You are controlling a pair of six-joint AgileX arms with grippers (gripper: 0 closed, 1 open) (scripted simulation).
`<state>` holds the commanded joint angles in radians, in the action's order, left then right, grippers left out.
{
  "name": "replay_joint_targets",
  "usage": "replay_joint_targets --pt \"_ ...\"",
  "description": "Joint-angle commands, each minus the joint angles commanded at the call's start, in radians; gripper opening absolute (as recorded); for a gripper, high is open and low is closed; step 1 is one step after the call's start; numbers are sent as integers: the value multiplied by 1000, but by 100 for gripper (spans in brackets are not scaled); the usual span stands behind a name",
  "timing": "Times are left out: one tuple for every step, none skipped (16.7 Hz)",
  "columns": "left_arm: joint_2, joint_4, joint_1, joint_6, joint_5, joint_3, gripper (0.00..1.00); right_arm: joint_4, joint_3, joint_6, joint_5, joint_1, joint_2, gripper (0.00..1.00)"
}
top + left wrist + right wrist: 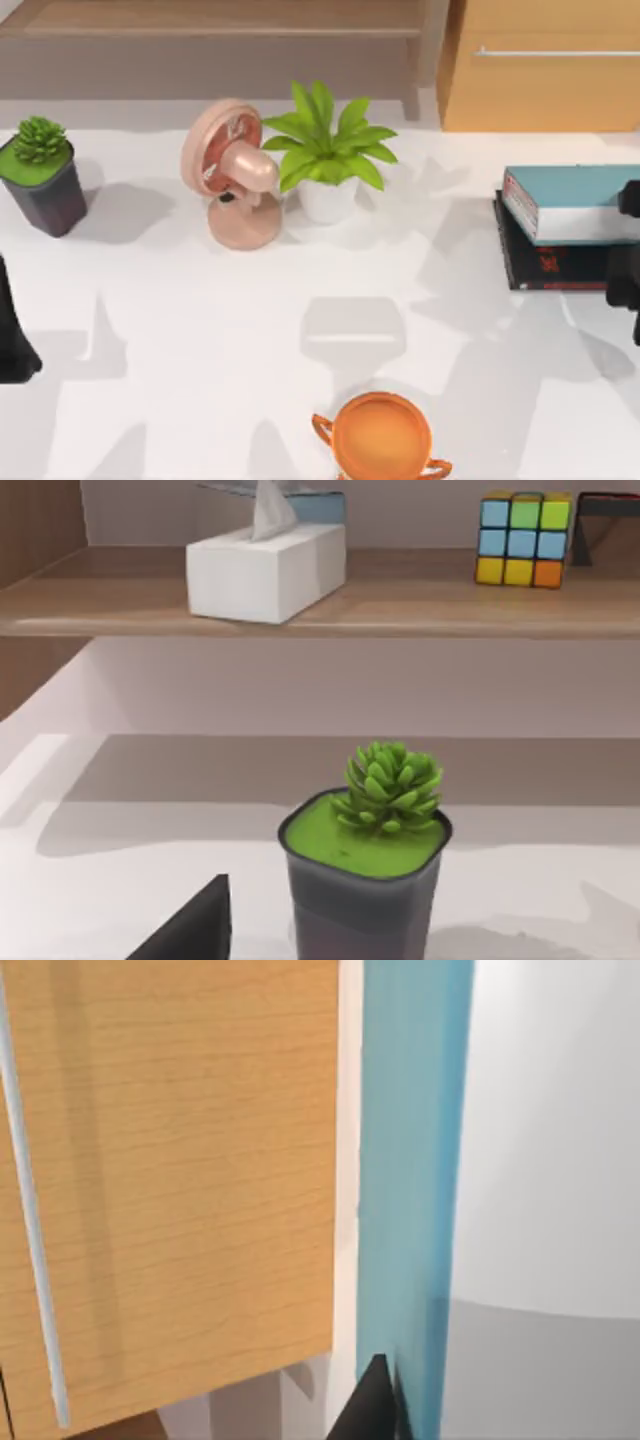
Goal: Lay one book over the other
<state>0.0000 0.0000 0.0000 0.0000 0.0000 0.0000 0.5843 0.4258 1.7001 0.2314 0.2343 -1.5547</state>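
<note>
A white desk point(200, 340) seen from above. At its right edge, a thick teal book point(575, 195) with white page edges lies on top of a thin black book point(545, 265) with red lettering. The black book's front strip and left edge stick out from beneath; the rest is covered. Both books are cut off by the frame's right side.

The right tool point(628, 250) is a dark shape at the right edge, overlapping the near right part of the books. Most of it is out of frame, and I cannot tell whether its fingers are open or gripping anything. In the right wrist view, the teal cover fills a vertical band beside a wooden cabinet point(170, 1180), with a dark fingertip point(372, 1405) against the book.

The left tool point(12, 340) is at the desk's left edge, mostly cut off; its opening cannot be judged.

Near the far left corner a dark square pot point(50, 195) holds a small succulent point(40, 138). Toward the far edge's middle stand a pink desk fan point(232, 170) and a white pot point(328, 200) holding a leafy plant point(325, 140). An orange two-handled cup point(380, 438) sits at the near edge, partly cropped.
</note>
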Motion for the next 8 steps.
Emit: replay_joint_targets --pt "0 0 0 0 0 0 100 0 0 0 0 0 0 38" --pt "0 0 0 0 0 0 100 0 0 0 0 0 0 45" --pt "0 0 0 0 0 0 100 0 0 0 0 0 0 53" --pt "0 0 0 0 0 0 100 0 0 0 0 0 0 60" --pt "0 0 0 0 0 0 100 0 0 0 0 0 0 68" --pt "0 0 0 0 0 0 100 0 0 0 0 0 0 75" --pt "0 0 0 0 0 0 100 0 0 0 0 0 0 83" --pt "0 0 0 0 0 0 100 0 0 0 0 0 0 90"
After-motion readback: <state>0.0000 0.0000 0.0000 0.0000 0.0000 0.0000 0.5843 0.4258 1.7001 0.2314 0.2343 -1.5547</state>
